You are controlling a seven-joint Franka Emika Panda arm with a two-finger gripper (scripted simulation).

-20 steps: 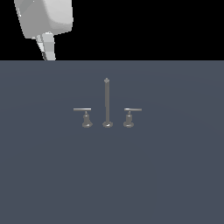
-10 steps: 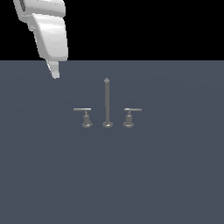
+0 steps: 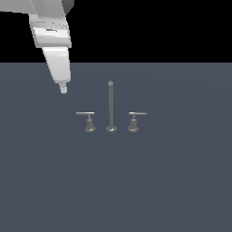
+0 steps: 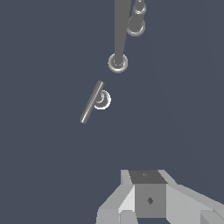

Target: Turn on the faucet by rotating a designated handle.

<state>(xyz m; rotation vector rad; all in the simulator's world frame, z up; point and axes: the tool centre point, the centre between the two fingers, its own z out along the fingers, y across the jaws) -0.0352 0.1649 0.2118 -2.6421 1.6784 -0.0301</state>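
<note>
The faucet is a small grey metal set on the dark grey surface. Its tall thin spout rod (image 3: 110,105) stands in the middle; it also shows in the wrist view (image 4: 119,35). The designated handle (image 3: 89,122) stands at the spout's left in the exterior view, its flat lever bar (image 3: 84,113) reaching leftward. It also shows in the wrist view (image 4: 101,99). My gripper (image 3: 63,89) hangs in the air above and to the exterior view's left of this handle, apart from it. Its fingers look shut and empty, and the gripper also shows in the wrist view (image 4: 148,199).
The mirror-image handle (image 3: 133,122) with a rightward bar stands at the spout's right in the exterior view, and it also shows in the wrist view (image 4: 136,22). The flat dark grey surface (image 3: 172,181) spreads around the set.
My gripper has come down and moved toward the exterior view's right, closer to the designated handle. The faucet and its handles have not moved.
</note>
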